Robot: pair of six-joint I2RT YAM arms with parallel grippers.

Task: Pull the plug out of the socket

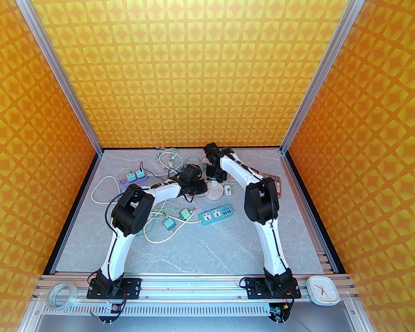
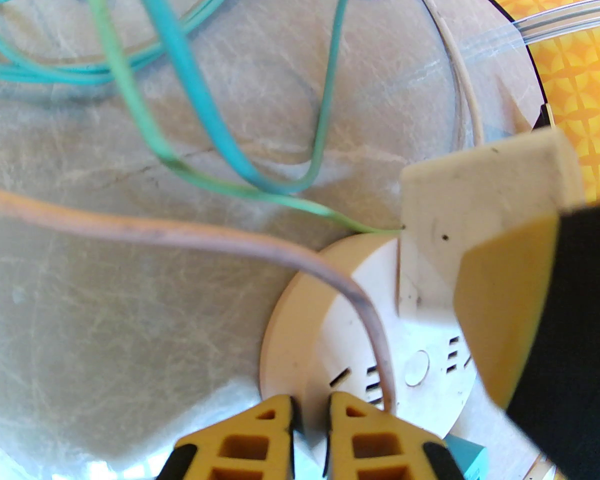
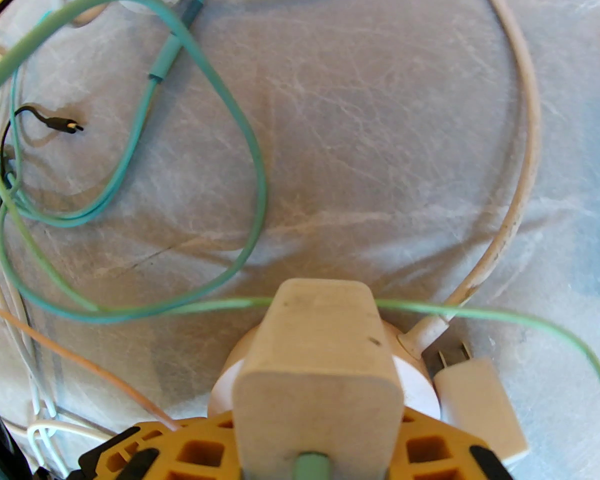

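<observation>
You are facing three walls (image 1: 200, 64) wearing an orange-and-yellow star pattern, with aluminium posts (image 1: 55, 64) rising at the back corners. Bright light is falling on the grey marbled table (image 1: 211, 251), and an aluminium rail (image 1: 193, 284) is running along its near edge.

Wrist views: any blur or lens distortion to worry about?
Left wrist: fisheye curves the table edge; pink cable near the lens is soft. Right wrist: same curving; plug slightly blurred, green cable behind sharper.
</observation>
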